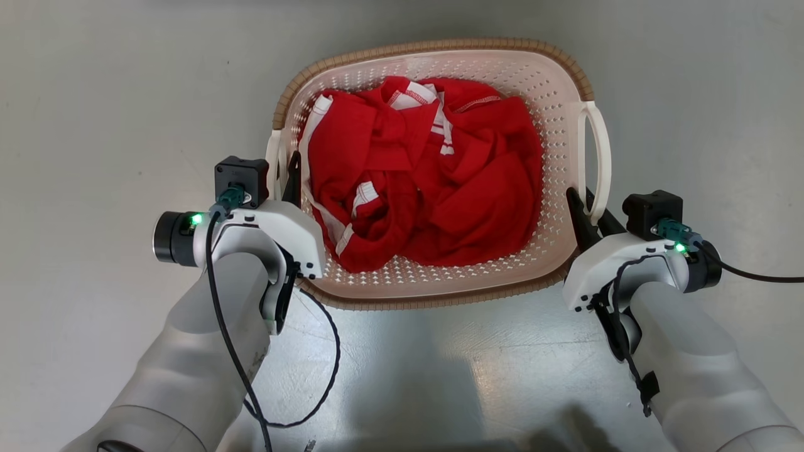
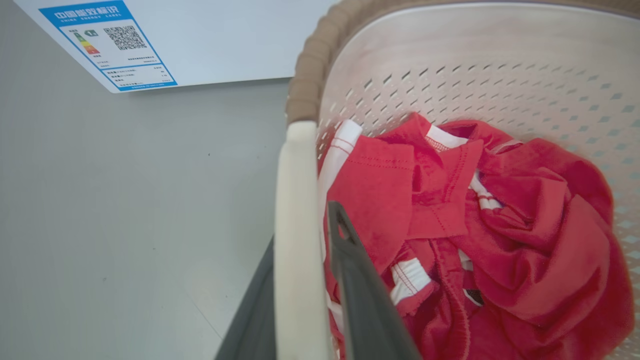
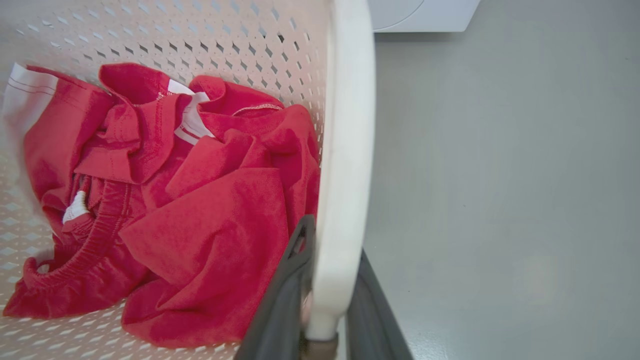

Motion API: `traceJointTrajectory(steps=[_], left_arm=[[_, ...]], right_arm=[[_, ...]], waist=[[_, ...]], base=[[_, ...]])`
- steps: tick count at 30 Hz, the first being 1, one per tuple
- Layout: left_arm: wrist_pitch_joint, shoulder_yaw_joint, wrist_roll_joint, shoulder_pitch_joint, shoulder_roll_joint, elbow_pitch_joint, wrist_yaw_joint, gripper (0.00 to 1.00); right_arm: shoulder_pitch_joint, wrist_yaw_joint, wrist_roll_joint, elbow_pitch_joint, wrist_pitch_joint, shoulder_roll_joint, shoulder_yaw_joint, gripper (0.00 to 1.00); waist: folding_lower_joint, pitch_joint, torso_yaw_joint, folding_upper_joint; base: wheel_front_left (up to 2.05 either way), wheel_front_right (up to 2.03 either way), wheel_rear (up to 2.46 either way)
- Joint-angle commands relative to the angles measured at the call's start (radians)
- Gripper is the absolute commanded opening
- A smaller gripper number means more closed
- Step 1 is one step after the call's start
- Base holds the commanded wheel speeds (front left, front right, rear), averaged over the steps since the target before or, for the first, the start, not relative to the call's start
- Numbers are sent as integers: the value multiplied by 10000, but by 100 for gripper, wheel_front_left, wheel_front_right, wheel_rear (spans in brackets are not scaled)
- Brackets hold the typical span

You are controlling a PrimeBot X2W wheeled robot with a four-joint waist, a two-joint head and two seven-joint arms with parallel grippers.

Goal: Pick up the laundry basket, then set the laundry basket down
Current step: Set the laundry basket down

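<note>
The laundry basket [image 1: 440, 47] sat between my two grippers, one clamped on each of its white loop handles. My left gripper [image 1: 286, 176] was closed on the left handle [image 2: 295, 240]. One dark finger stood inside the loop against the basket's perforated wall, the other ran along the outside, and the pale bar was pinched between them. My right gripper [image 1: 584, 204] gripped the right handle [image 3: 345, 150] the same way, near the loop's lower end, with one finger on the basket side and one on the floor side.

Just inward of both sets of fingers lay a crumpled red garment [image 1: 433, 182] with white trim. It was heaped across the basket's bottom and lay close beside the left gripper's inner finger. The brown woven-look rim curved away ahead of the left fingers. Outward of each hand was bare grey floor [image 1: 94, 94].

Beyond the tips of the right gripper, past the far end of the handle, I saw the corner of a white washing machine [image 3: 425, 15]. Ahead and outward of the left gripper, a white panel [image 2: 225, 40] carried a blue-bordered energy label [image 2: 107, 45]. I could not tell from my screens whether the basket rested on the floor or hung clear of it.
</note>
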Motion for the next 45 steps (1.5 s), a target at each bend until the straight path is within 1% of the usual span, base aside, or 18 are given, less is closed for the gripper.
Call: traceJointTrajectory(steps=[1, 13, 22, 32, 45], left_arm=[[-43, 162, 354, -67, 303, -34, -128, 0], [-43, 874, 1049, -442, 104, 1, -294, 0], [-43, 1200, 1489, -709, 14, 68, -414, 0], [-43, 1437, 2072, -1067, -8, 235, -565, 0], [-43, 1765, 2570, -1306, -20, 332, -663, 1]], right_arm=[[27, -11, -195, -243, -244, -150, 41, 0], [-212, -11, -621, -556, -244, -150, -283, 0], [-440, -11, -735, -819, -245, -150, -375, 0], [-624, -11, -642, -924, -245, -150, -407, 0], [-638, -11, -260, -1008, -245, -150, -152, 0]], waist=[[0, 83, 37, 0], [0, 679, 230, 0], [0, 1111, 262, 0], [0, 1537, 169, 0], [0, 1854, 131, 0]], base=[[0, 0, 0], [0, 0, 0], [0, 0, 0], [0, 0, 0], [0, 0, 0]])
